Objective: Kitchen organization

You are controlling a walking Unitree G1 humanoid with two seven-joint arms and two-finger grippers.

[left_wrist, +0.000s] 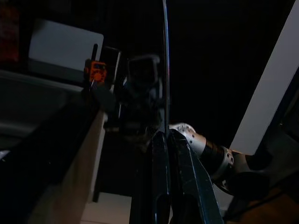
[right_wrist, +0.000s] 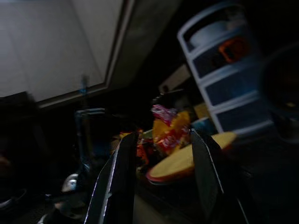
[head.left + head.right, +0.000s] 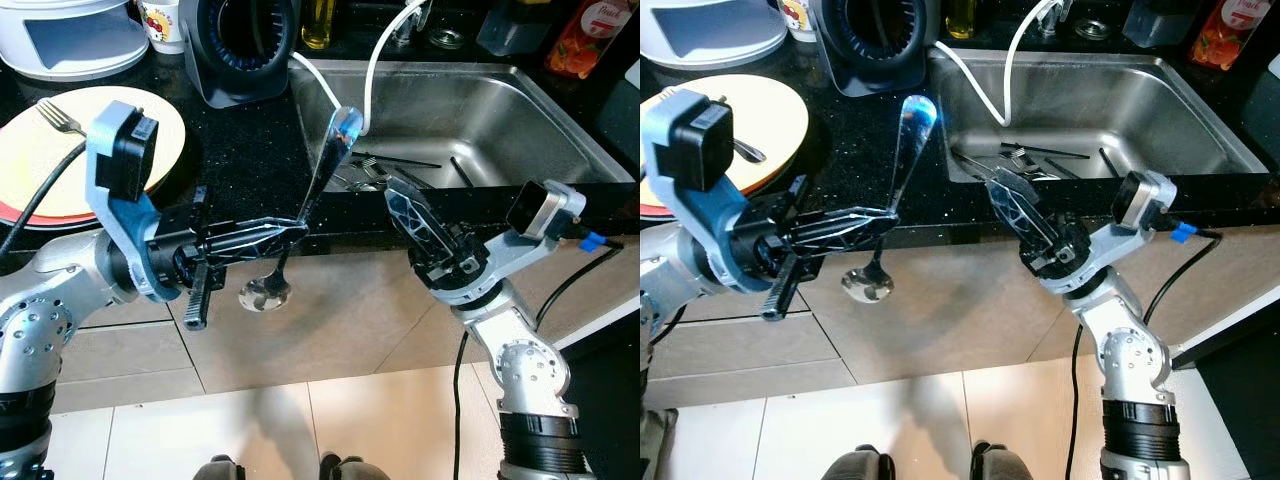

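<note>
floor: pale tile [image 3: 330,340] under me, nothing of the task on it.
left jaws: my left gripper [image 3: 297,232] is clamped on a spoon [image 3: 320,190], held in the air just off the tabletop [image 3: 250,160] edge, in front of the sink [image 3: 560,130].
spoon axis: long axis steep, near upright but tilted; bowl end hangs low toward the floor, handle tip points up and away over the tabletop edge.
spoon grip: pinched partway along the shaft, between bowl and handle tip.
right jaws: my right gripper [image 3: 1005,195] is parted, holding nothing, raised at the sink's front rim and aimed toward the basin.
step: I judge this as carrying the spoon, pick done, placing not yet done.
next move: calls for choosing where the spoon goes from here; I cannot tell where. Wherever it is, keep the spoon clear of the edge.
sink contents: loose cutlery [image 3: 365,175] lying in the basin, white hose [image 3: 380,50] looping in.
further left: yellow plate [image 3: 40,160] with a fork [image 3: 60,118] on it, well apart from the spoon.
</note>
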